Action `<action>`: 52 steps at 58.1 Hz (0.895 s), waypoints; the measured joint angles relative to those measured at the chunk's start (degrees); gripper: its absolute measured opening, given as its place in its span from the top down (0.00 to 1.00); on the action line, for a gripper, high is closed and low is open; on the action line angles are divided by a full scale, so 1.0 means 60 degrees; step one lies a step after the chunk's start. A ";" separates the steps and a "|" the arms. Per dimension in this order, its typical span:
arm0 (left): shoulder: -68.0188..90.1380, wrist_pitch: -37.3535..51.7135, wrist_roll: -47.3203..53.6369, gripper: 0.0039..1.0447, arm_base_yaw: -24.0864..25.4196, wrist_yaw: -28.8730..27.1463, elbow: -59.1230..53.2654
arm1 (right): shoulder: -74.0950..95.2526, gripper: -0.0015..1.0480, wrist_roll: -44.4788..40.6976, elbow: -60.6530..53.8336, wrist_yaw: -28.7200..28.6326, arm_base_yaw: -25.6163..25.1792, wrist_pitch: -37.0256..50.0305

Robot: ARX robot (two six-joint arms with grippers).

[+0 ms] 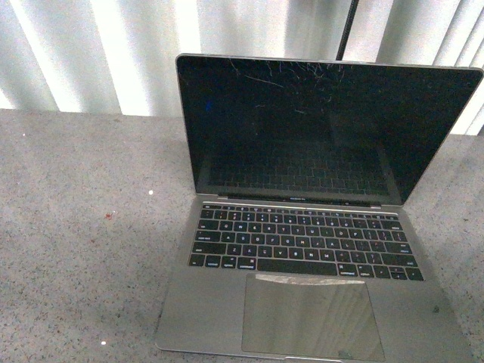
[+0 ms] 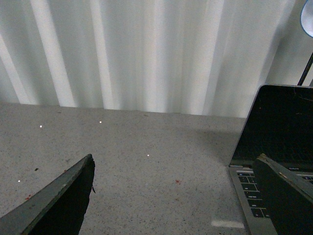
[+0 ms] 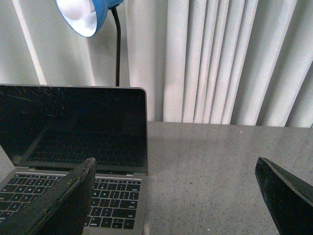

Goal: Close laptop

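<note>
1. Left wrist view: left gripper (image 2: 174,158) has its jaws spread wide w/ nothing btwn them, only speckled grey table (image 2: 146,186) below. One finger (image 2: 286,196) overlaps the kbd corner of the laptop (image 2: 279,122); can't tell if they touch.
2. Front view: laptop is open, lid raised but tipped forward over the kbd. Screen is dark and scratched, kbd black, trackpad nearest the camera. It sits on the table right of centre, approx 4 o'clock in frame. A thin black lamp stem (image 1: 345,30) rises behind the lid at 1 o'clock, w/ pale curtain (image 1: 98,53) across the back.
3. Right wrist view: right gripper (image 3: 175,161) is also wide apart, holding nothing. One of its fingers (image 3: 63,200) shows in front of the laptop's kbd; contact unclear. A blue lamp shade (image 3: 90,14) hangs above the lid, behind it.
</note>
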 joint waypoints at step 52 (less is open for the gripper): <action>0.0000 0.0000 0.0000 0.06 0.0000 0.0000 0.0000 | 0.0000 0.07 0.0000 0.0000 0.0000 0.0000 0.0000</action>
